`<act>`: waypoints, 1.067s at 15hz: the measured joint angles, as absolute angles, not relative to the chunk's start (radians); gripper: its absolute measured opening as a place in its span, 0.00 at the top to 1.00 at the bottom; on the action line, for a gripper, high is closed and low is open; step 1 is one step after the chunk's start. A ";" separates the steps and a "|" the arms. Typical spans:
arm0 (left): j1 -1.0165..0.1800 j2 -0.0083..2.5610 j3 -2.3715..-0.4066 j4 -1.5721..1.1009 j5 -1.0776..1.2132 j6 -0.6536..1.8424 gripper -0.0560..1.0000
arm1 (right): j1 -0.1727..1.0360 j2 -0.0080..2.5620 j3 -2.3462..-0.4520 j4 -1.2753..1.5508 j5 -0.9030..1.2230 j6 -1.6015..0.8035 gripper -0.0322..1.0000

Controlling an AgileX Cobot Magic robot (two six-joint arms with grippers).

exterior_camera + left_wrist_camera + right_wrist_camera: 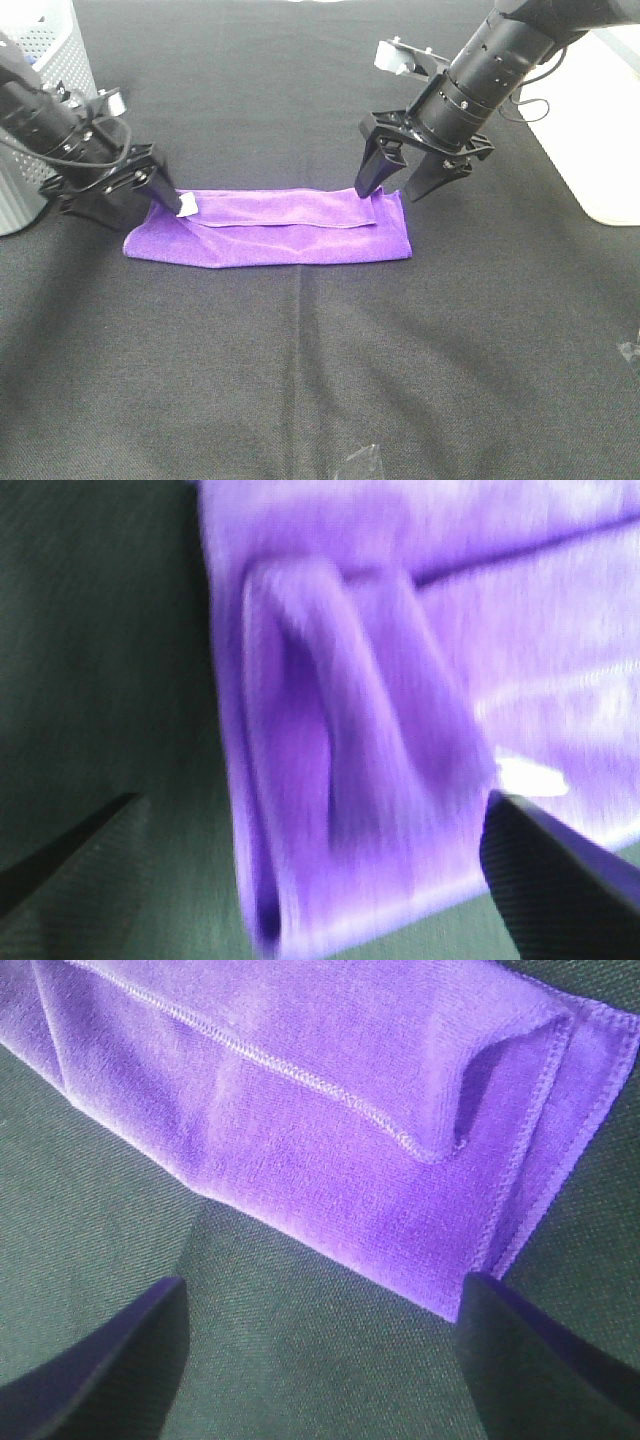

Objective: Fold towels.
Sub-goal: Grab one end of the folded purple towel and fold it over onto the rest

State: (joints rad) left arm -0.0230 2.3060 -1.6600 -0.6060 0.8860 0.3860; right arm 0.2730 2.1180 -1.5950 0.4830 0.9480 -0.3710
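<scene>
Near half of table (300, 380): open passage, both sides. Far left: perforated white basket (45, 70) crowds behind left gripper (135, 208). Far right: white bin (600, 130) at the edge, well apart from right gripper (395, 188). Open lane between the arms, beyond purple towel (270, 232).

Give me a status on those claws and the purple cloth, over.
Left gripper open, straddling the towel at its tagged end. Right gripper open over the other end. Towel folded into a flat strip. Basket far left, clear of it.

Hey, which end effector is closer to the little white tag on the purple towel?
Left. The left end effector sits at the tagged end of the purple towel, one finger beside the white tag. The right end effector is at the opposite end, far from it.
</scene>
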 joint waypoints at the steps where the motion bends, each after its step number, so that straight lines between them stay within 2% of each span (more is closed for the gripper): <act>1: -0.023 2.328 -1.686 -0.608 0.905 0.386 0.18 | 0.273 2.118 -1.595 0.480 0.953 -0.371 0.27; 10: -0.026 2.367 -1.729 -0.613 0.998 0.399 0.21 | 0.273 2.118 -1.595 0.472 0.963 -0.371 0.27; 12: -0.051 2.368 -1.730 -0.605 1.002 0.401 0.26 | 0.273 2.118 -1.595 0.472 0.974 -0.371 0.27; 14: -0.091 2.372 -1.730 -0.605 0.997 0.401 0.35 | 0.273 2.118 -1.595 0.472 0.988 -0.369 0.27; 16: -0.109 2.380 -1.730 -0.606 0.991 0.401 0.51 | 0.273 2.118 -1.595 0.472 0.998 -0.368 0.27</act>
State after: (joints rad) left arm -0.1090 2.3800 -1.7300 -0.6060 0.9910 0.4010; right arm 0.2730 2.1180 -1.5950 0.4720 0.9980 -0.3680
